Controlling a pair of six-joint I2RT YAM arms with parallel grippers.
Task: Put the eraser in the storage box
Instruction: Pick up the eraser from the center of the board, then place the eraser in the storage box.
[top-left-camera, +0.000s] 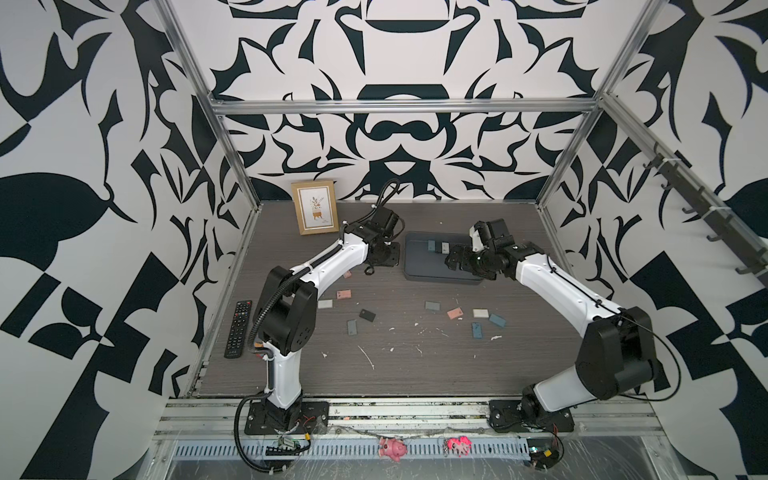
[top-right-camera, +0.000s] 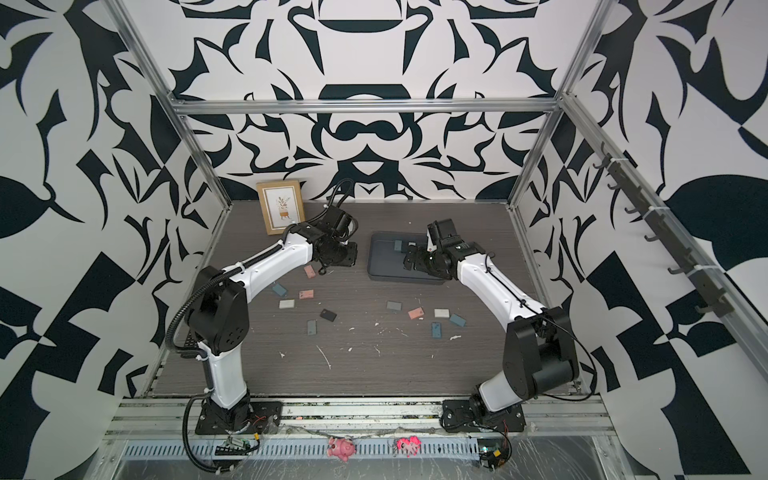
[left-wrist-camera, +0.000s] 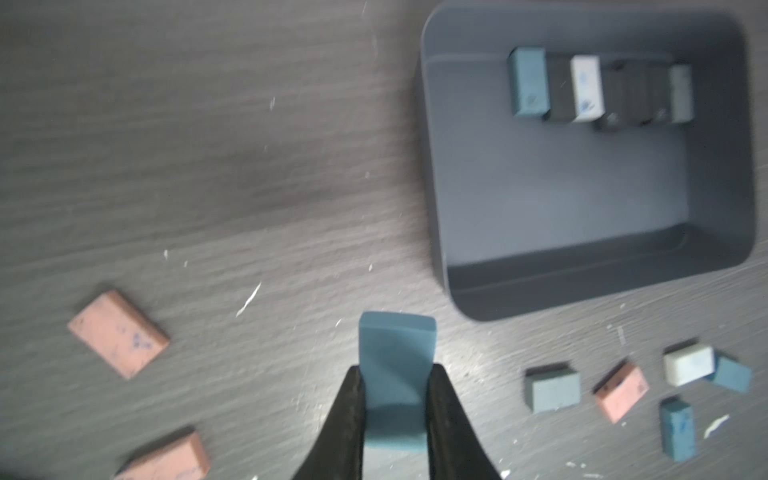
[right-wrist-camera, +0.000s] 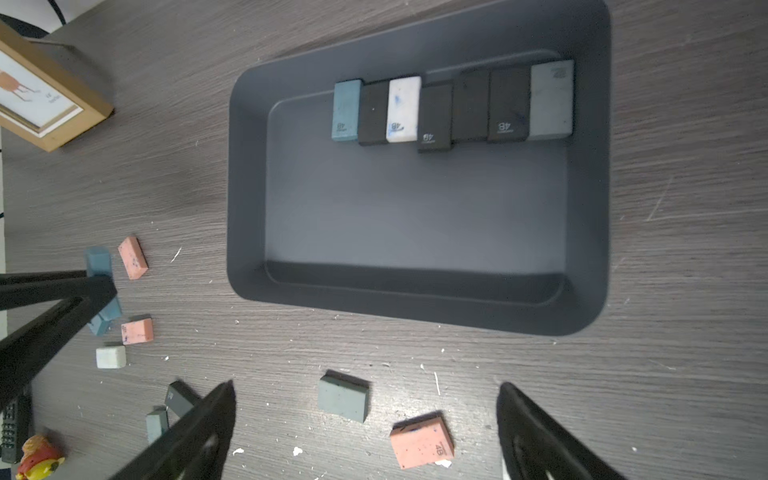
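Fingers (left-wrist-camera: 353, 415) of the left gripper (left-wrist-camera: 395, 370) pinch a blue eraser (left-wrist-camera: 397, 353) by its 2 long sides, outside the storage box (left-wrist-camera: 582, 270). In both top views the left arm (top-left-camera: 332, 257) reaches forward with its wrist bent down, and the gripper is just beside the box's left rim. The right arm (top-left-camera: 548, 274) leans in over the box's right side, and the right gripper (right-wrist-camera: 368, 386) is spread wide and empty. 7 erasers (right-wrist-camera: 453, 108) sit side by side along the box's far wall, and the floor in front of them is bare. Loose erasers (top-left-camera: 455, 312) lie scattered on the table (top-left-camera: 415, 374) between the arms.
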